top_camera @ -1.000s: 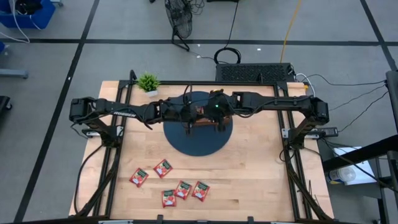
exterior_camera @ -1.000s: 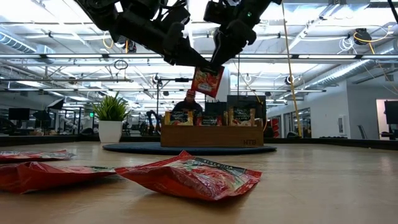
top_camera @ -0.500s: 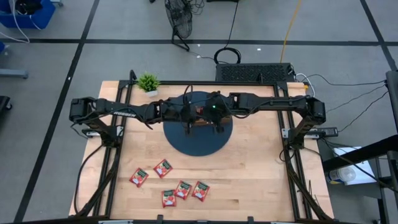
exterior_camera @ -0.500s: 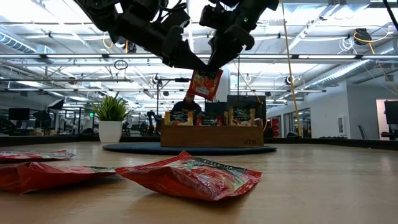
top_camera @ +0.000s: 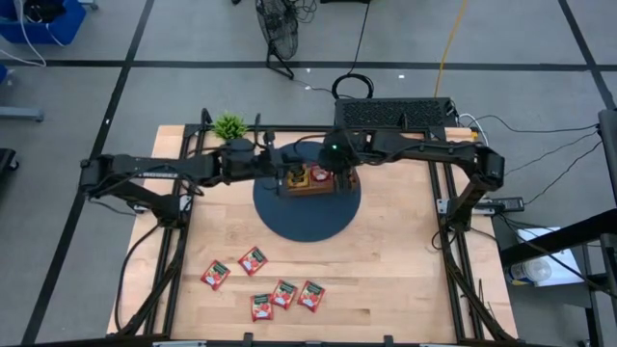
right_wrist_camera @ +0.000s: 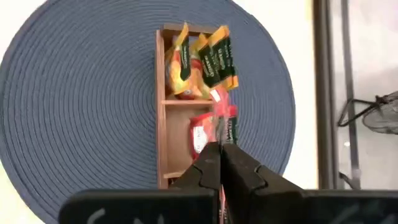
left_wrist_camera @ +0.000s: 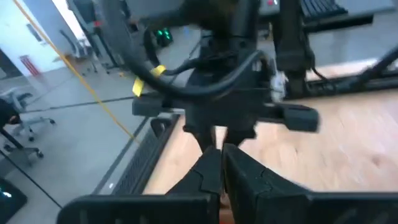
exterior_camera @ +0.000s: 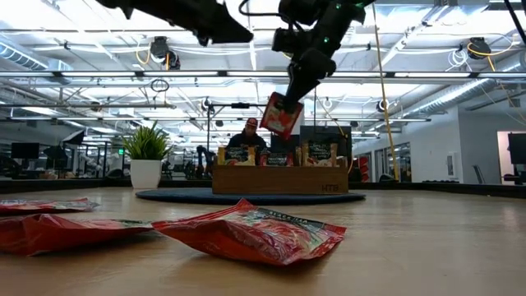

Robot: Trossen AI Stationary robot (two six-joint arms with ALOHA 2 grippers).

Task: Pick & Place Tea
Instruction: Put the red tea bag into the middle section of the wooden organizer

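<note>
Pinching a red tea bag (exterior_camera: 280, 114) in the clenched right gripper (exterior_camera: 289, 96), upper middle of the low view, above the wooden tray (exterior_camera: 279, 179). Left gripper (left_wrist_camera: 219, 163) clenched, holding nothing, nearby.

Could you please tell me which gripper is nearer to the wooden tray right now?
The right gripper. It hangs directly above the wooden tray, shut on a red sachet. The left gripper sits higher and off to the tray's left side.
</note>
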